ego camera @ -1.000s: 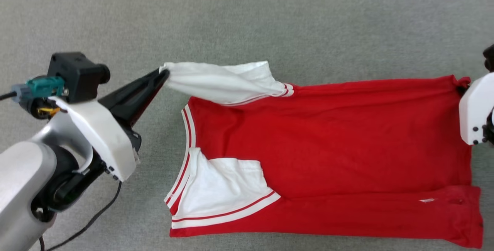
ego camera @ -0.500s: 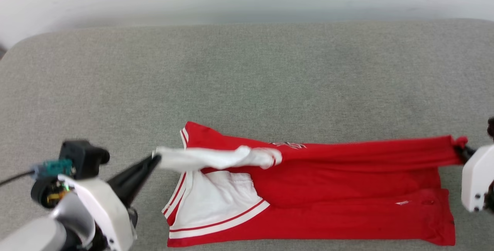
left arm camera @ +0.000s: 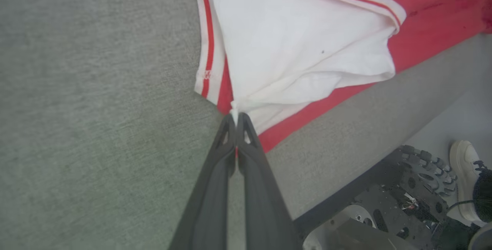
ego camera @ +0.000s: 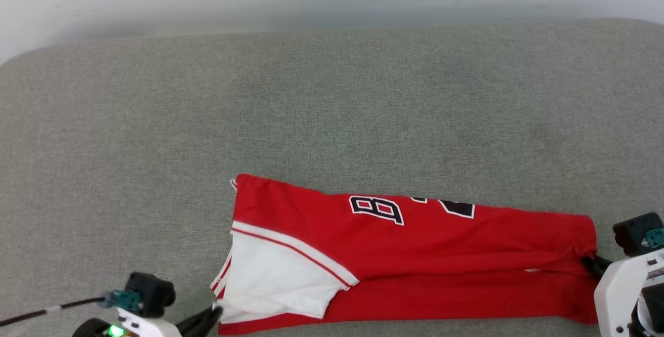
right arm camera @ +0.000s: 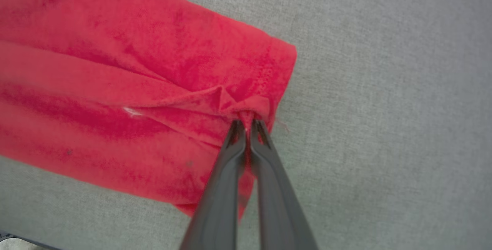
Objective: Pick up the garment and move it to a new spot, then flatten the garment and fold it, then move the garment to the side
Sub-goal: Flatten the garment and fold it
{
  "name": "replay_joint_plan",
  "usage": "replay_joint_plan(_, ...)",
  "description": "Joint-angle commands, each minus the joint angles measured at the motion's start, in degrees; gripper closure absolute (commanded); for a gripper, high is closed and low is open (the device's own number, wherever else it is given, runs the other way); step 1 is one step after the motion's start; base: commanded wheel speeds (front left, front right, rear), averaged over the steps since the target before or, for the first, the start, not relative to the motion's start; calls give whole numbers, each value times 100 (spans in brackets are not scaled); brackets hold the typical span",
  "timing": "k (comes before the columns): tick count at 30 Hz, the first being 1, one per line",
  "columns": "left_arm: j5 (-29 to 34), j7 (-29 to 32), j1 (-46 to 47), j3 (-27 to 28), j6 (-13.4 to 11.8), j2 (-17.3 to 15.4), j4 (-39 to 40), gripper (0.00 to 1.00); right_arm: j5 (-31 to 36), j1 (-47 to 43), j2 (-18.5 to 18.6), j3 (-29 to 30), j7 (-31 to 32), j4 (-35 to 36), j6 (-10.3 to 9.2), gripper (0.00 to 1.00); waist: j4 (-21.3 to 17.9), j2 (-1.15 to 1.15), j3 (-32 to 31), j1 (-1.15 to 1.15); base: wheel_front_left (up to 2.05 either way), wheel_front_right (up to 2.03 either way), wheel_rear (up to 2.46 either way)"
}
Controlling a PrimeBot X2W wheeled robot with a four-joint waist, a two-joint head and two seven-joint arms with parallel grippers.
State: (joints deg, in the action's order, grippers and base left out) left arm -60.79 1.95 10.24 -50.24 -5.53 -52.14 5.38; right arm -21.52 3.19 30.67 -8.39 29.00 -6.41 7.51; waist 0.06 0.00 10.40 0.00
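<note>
My left gripper (left arm camera: pixel 235 116) has its jaws pressed together on the shirt (ego camera: pixel 415 243), pinching a small bunched bit at the corner of the white sleeve (left arm camera: pixel 300 38). From that pinch the white cloth fans out straight ahead of my fingertips, and the red-and-white striped trim (left arm camera: pixel 207 30) runs away just to the left of them. A strip of red cloth passes under the sleeve and touches the right-hand finger. My right gripper (right arm camera: pixel 248 124) is shut the same way, its jaws nipping a gathered fold of red cloth at the hem (right arm camera: pixel 278 69). Creases spread from that fold ahead and to the left of the tips. To the right of those jaws there is bare grey padded surface (ego camera: pixel 332 109). The shirt lies on this surface as a long, narrow band folded lengthwise, stretched between my two grippers. The sleeve end is at my left jaws and the hem end at my right ones. Black-and-white lettering (ego camera: pixel 377 208) faces up on the long side farther from both grippers, and only part of it can be seen. Off to the right of my left fingers, past the edge of the surface and lower down, a white shoe (left arm camera: pixel 463 173) stands on a pale floor.
</note>
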Motion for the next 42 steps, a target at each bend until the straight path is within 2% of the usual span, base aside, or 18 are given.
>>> replay_joint_plan(1, 85, 35, -18, -66, 41, 38, -91, 100, 53, -69, 88, -66, -65, 3, -4, 100, 1, 0, 8, 0, 0, 0, 0)
replay_joint_plan(7, 233, 1, 101, -240, 188, 360, -519, 98, 132, -65, 252, -372, -276, -249, -4, 100, 11, 0, 18, 0, 0, 0, 0)
replay_joint_plan(8, 252, -16, 116, -253, 193, 402, -564, 56, 109, -74, 252, -413, -283, -285, -4, 67, 17, 0, 13, 0, 0, 0, 0)
replay_joint_plan(9, 264, -33, 128, -270, 210, 443, -606, 0, 72, -87, 252, -443, -287, -323, -4, 3, 24, 0, 4, 0, 0, 0, 0)
replay_joint_plan(10, 258, -47, 126, -286, 234, 481, -645, 0, 36, -97, 239, -451, -290, -366, -4, 0, 28, 0, -9, 0, 0, 0, 0)
replay_joint_plan(13, 247, -109, 84, -295, 252, 538, -729, 0, -52, -110, 297, -637, -275, -294, -4, 0, 36, 0, -80, 0, 0, 0, 0)
replay_joint_plan(19, 246, -660, -13, -30, 82, 598, -668, 0, -468, -12, 407, -561, 76, 198, -4, 0, 8, 0, -273, 0, 0, 0, 0)
replay_joint_plan(23, 503, -1312, 40, 259, -209, 612, -566, 0, -545, 98, 208, -171, 248, 664, -4, 0, 11, 0, -391, 0, 0, 0, 0)
replay_joint_plan(28, 791, -1693, -81, 848, -526, 901, -372, 0, -325, 23, -135, 274, 414, 1153, -4, 0, 67, 0, -482, 0, 0, 0, 0)
replay_joint_plan(31, 1202, -1718, -190, 1754, -691, 1344, -35, 0, -174, -44, -406, 554, 270, 1398, -4, 0, 130, 0, -497, 0, 0, 0, 0)
replay_joint_plan(34, 1818, -1715, -602, 2602, -676, 1819, 246, 0, -10, -112, -762, 850, -50, 1587, -4, 0, 178, 0, -501, 0, 0, 0, 0)
replay_joint_plan(42, 3275, -1713, -1338, 4088, -134, 2922, 588, 0, 353, -417, -1636, 1323, -1211, 1580, -4, 0, 212, 0, -472, 0, 0, 0, 0)
